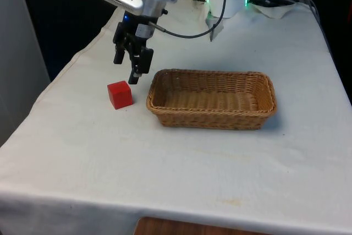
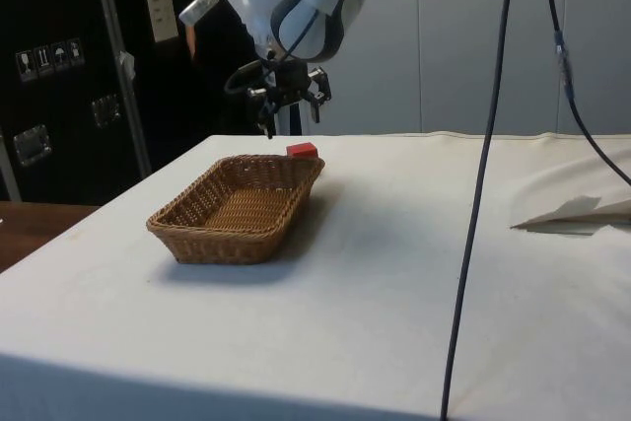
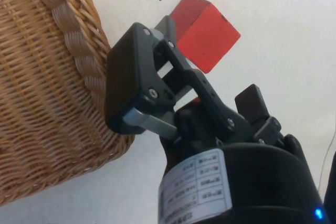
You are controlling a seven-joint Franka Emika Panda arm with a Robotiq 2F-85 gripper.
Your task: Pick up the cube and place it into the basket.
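A red cube rests on the white cloth just off the short end of the wicker basket on the front view's left. My gripper hangs tilted a little above and behind the cube, open, with nothing between its fingers. From the side, the gripper hovers over the cube, which peeks above the basket's far rim. In the wrist view the cube lies past the fingertips of the gripper, beside the basket's rim. The basket holds nothing.
A black cable trails from the arm over the cloth behind the basket. From the side, another cable hangs in front of the table, and folded cloth bunches at the right. The table's edge drops off beyond the cube.
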